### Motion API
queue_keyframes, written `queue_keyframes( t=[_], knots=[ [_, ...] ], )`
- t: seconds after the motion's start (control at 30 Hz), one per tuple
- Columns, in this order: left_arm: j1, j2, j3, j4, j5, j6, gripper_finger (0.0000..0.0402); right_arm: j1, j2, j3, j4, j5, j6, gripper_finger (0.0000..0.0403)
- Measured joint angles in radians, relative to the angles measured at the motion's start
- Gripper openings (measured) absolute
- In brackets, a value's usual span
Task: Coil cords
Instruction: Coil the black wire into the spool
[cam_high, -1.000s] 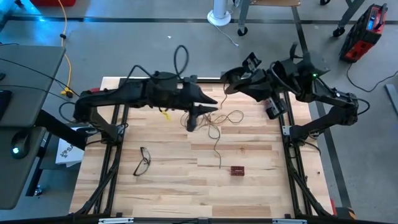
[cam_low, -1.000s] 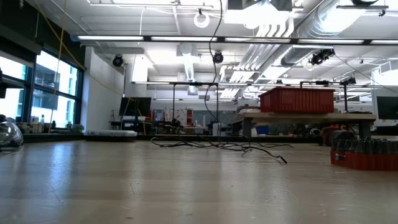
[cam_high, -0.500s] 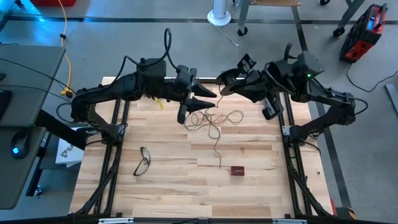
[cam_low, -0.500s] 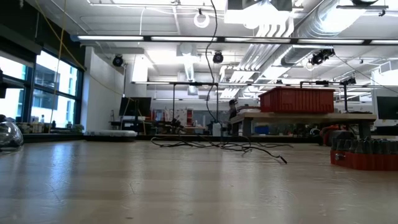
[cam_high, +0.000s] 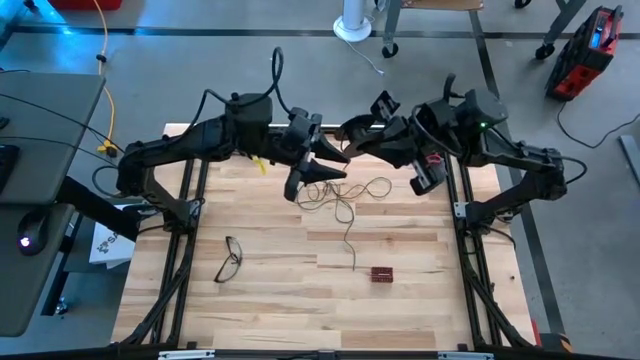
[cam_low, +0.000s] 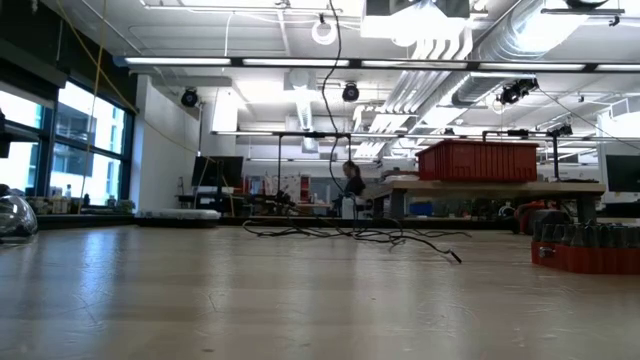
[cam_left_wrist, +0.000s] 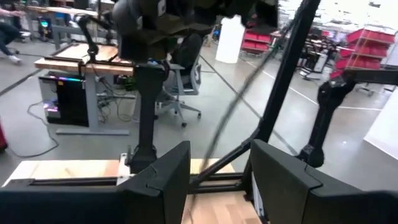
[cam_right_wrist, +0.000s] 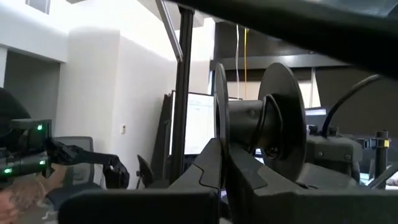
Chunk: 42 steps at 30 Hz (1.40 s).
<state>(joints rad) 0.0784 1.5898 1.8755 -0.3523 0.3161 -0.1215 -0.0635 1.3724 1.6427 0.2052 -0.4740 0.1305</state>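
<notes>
wire: thin, dark, loosely tangled | left claw: released | right claw: grasping reel

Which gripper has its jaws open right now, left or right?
The left gripper, raised over the loose wire: its wrist view shows a clear gap between its jaws. The right gripper has its jaws shut on the reel.

Light wood-plank table, few items lying on it.
Loose tangle of thin dark wire at the far middle, one strand trailing toward the near side; black-framed eyeglasses near left; small dark red block near middle.
</notes>
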Motion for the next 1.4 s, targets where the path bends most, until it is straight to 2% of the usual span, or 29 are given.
queue_keyframes(
  t=[0.3, 0.7, 1.13, 1.33, 1.4],
  knots=[
    [0.0, -0.005, 0.0, -0.018, 0.021, -0.005, 0.0157, 0.0, -0.004, 0.0, 0.0, 0.0, -0.004, 0.0],
    [0.0, 0.003, 0.0, -0.015, 0.016, -0.017, 0.0059, 0.0, -0.004, 0.0, -0.002, 0.0, -0.007, 0.0],
    [0.003, 0.009, 0.0, -0.017, 0.01, 0.001, 0.0063, 0.0, -0.004, 0.0, -0.002, 0.0, -0.008, 0.0],
    [-0.001, 0.009, 0.0, -0.016, 0.012, 0.049, 0.0009, 0.0, -0.004, 0.0, -0.002, -0.001, -0.007, 0.0],
    [0.0, 0.009, 0.0, -0.013, 0.008, 0.055, 0.0006, 0.003, -0.004, 0.0, -0.001, -0.012, -0.005, 0.0]
  ],
)
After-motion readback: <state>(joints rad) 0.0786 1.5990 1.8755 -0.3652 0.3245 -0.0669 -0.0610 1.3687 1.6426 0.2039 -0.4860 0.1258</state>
